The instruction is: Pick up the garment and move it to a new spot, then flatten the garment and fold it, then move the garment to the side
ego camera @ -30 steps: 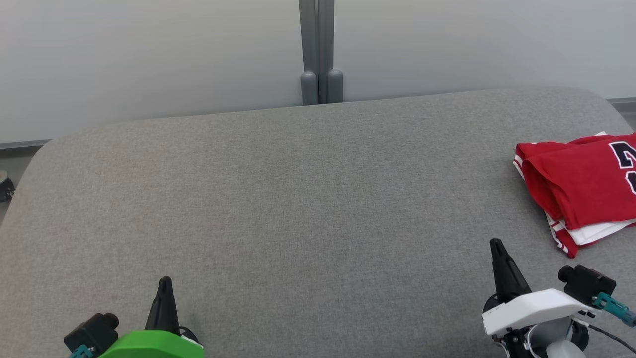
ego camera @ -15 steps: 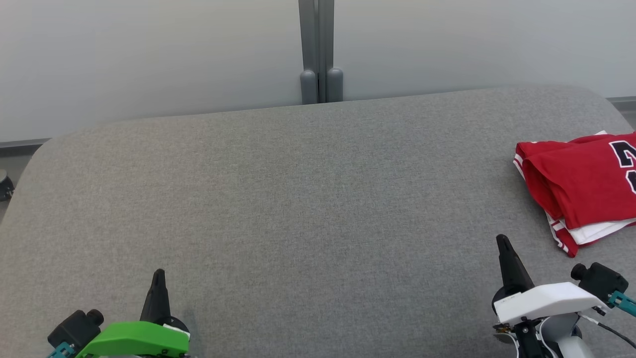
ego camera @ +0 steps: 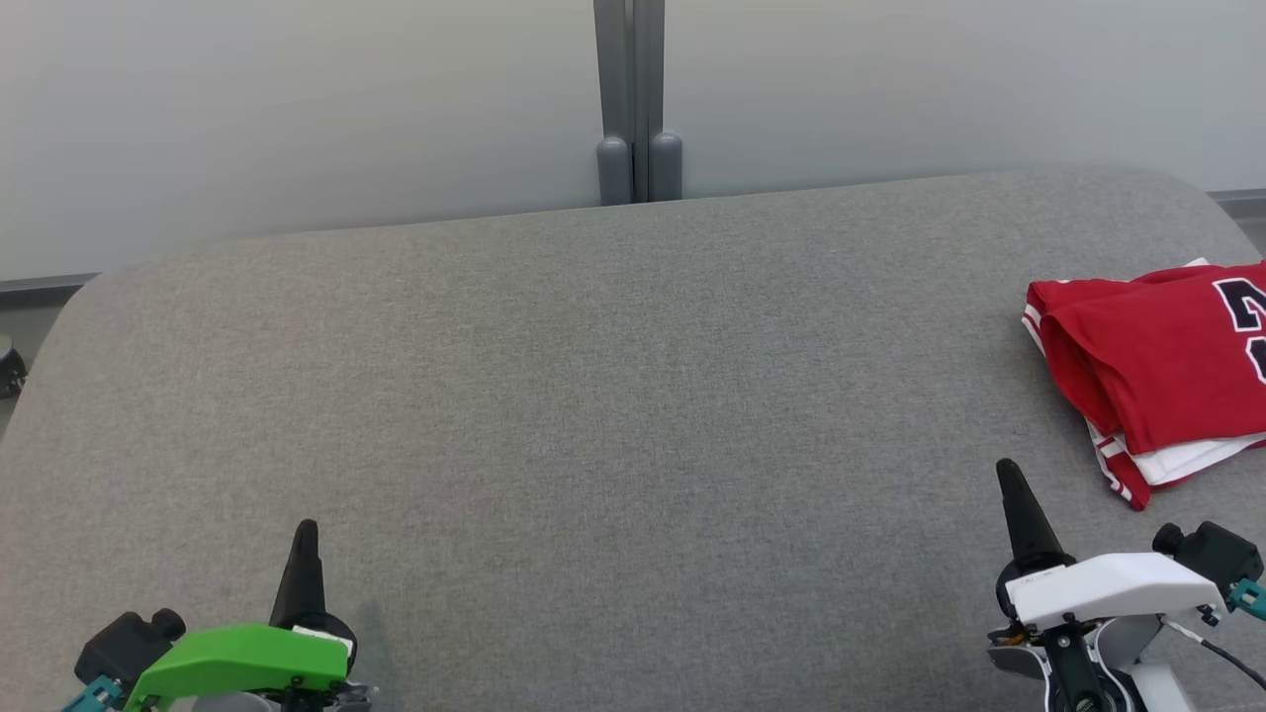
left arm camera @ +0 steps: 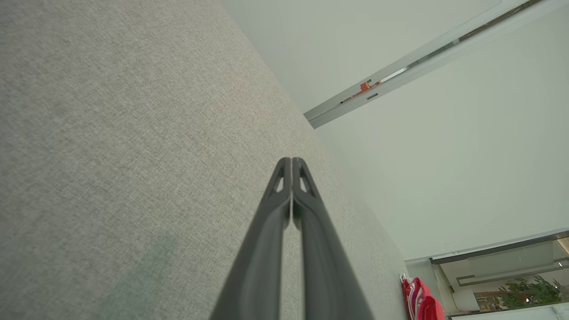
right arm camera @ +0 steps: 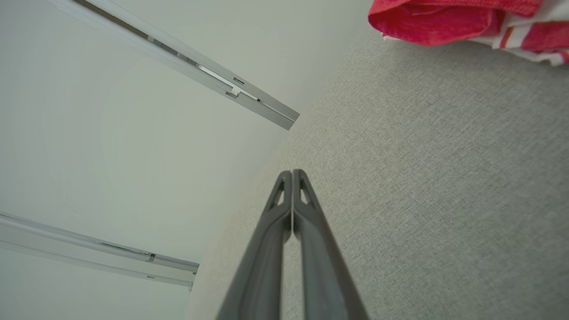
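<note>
The garment is a red jersey with white trim and a dark number, folded at the right edge of the grey padded table. Part of it runs out of the head view. It also shows as the red garment at the top of the right wrist view and small as the garment in the left wrist view. My right gripper is shut and empty, a short way in front of and left of the jersey. Far off at the lower left, my left gripper is shut with nothing in it.
A pale wall with a grey vertical post stands behind the table's far edge. A dark round object sits just past the table's left edge. A green plant shows beyond the table in the left wrist view.
Both arms have drifted outward: the left gripper a little left and farther up the table, the right gripper slightly right and up. The garment has not moved.
</note>
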Robot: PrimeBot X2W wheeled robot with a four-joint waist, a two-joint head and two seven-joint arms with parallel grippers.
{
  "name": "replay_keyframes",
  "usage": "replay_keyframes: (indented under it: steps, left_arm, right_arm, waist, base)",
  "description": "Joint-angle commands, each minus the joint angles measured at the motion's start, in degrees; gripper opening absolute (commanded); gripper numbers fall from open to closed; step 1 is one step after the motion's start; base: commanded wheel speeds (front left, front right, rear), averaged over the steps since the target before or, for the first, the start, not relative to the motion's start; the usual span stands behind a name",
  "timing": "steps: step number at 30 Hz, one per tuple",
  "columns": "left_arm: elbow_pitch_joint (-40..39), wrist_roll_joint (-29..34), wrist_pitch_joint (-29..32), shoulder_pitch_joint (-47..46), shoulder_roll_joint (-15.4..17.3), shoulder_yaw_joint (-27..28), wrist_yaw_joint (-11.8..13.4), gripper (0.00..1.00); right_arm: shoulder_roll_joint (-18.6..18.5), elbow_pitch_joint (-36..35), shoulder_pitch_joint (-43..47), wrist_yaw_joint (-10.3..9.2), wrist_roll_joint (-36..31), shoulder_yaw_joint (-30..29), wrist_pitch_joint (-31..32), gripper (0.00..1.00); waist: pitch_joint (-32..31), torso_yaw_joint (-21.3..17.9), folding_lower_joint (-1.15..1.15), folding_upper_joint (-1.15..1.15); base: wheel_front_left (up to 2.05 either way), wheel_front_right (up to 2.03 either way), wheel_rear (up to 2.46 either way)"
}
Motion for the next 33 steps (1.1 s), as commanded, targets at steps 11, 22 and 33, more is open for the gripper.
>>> replay_keyframes:
  steps: [11,22,33]
  left_arm:
    - [-0.79,-6.98,1.89,-2.47,0.29,1.61,-1.13,0.0]
    - [-0.85,-12.58,3.55,-3.17,0.3,2.72,-1.8,0.0]
    - [-0.9,-17.4,4.99,-3.84,0.32,3.67,-2.45,0.0]
  right_arm:
    - [-0.39,-0.82,-1.87,-0.03,7.6,-1.09,1.97,0.0]
    - [-0.38,-0.86,-2.33,-0.03,13.66,-1.9,3.57,0.0]
    - [-0.36,-0.89,-2.65,-0.02,18.98,-2.68,5.05,0.0]
  waist:
    - [0.15,-0.03,0.0,0.0]
    - [0.3,-0.05,0.0,0.0]
    - [0.44,-0.08,0.0,0.0]
  base:
    - [0.0,0.0,0.0]
    - [0.0,0.0,0.0]
    - [0.0,0.0,0.0]
